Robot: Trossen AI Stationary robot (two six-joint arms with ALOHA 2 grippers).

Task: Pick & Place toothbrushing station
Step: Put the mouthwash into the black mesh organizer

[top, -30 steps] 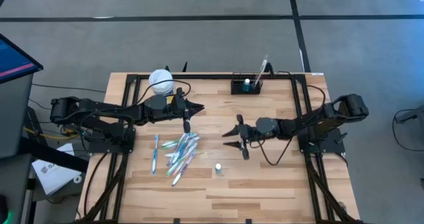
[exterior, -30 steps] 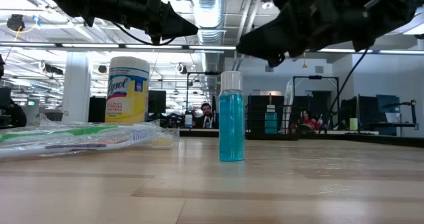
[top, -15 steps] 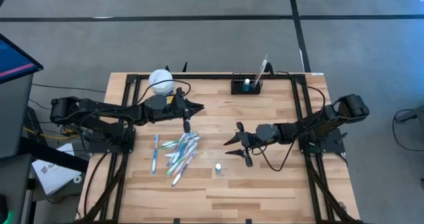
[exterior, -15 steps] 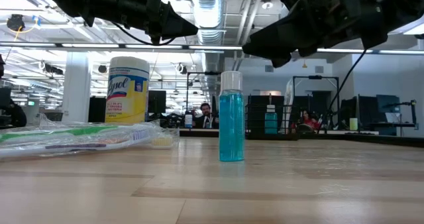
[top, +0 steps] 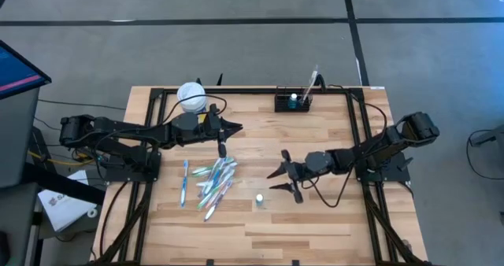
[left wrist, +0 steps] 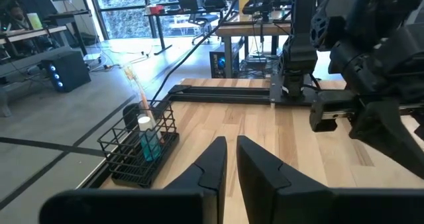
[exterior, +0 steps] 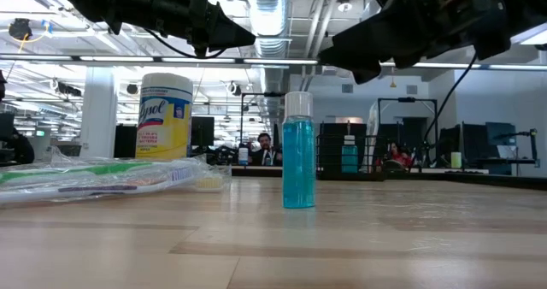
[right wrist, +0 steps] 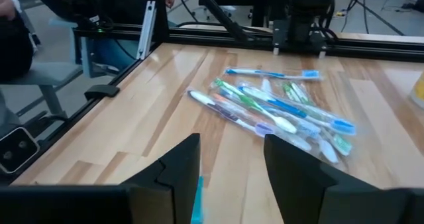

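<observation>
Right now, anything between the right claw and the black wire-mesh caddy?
No: high view shows only bare wooden tabletop between the open right claw and the black wire-mesh caddy.

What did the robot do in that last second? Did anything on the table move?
The right gripper, fingers open and empty, slid toward the small blue bottle. The left gripper stayed above the toothbrush pile. The bottle, pile, white tub and black wire caddy did not move.
</observation>
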